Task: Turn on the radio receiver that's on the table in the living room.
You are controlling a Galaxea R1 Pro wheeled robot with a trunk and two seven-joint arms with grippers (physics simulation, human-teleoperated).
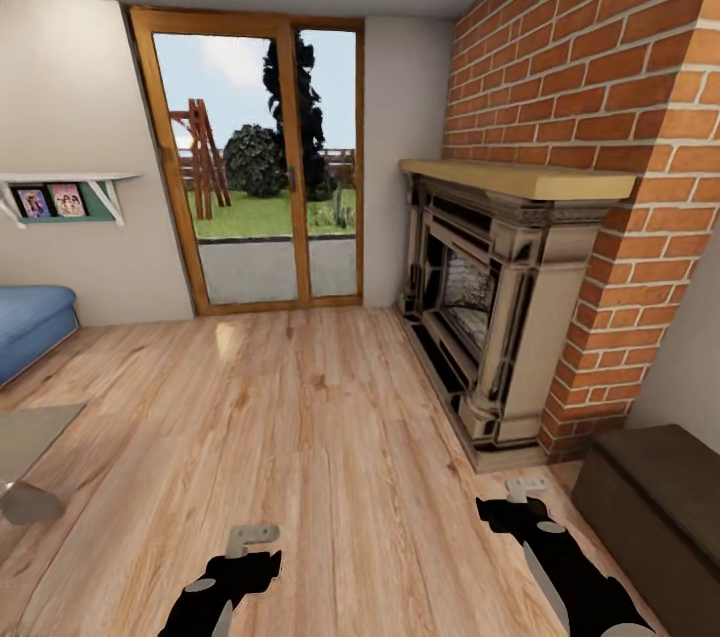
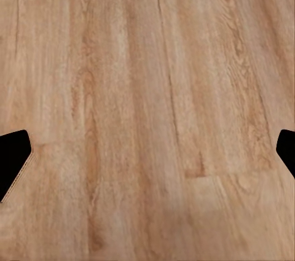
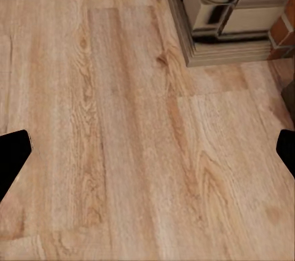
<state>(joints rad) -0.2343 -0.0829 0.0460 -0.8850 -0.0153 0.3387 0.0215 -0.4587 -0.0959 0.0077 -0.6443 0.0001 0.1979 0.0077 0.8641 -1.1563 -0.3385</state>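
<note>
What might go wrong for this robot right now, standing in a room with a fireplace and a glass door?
The fireplace base juts onto the wood floor close to the right gripper; a careless turn might clip it. A dark bench sits just beside that arm too. At the far left only a corner of the grey table shows, next to the blue sofa, and no radio is visible, so the robot may steer wrongly or bump the table edge while turning toward it.

Hanging low at 7 and 5 o'clock: left gripper [image 1: 250,539] and right gripper [image 1: 526,489], both pointing toward 12, fingers spread wide apart, holding nothing.
</note>
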